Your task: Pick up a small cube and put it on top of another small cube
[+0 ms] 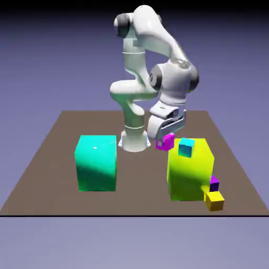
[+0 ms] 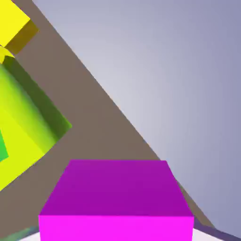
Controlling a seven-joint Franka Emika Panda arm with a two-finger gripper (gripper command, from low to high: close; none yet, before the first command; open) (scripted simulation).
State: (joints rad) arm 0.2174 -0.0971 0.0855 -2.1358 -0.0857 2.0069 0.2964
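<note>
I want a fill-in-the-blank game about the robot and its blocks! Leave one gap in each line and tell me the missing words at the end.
1. The gripper is holding a small cube whose color is ____.
2. The big block on the exterior view's left is colored ____.
3. On top of the big yellow-green block sits a small cube whose color is ____.
4. The robot arm is colored mostly ____.

Missing words, in order: pink; teal; light blue; white.
</note>
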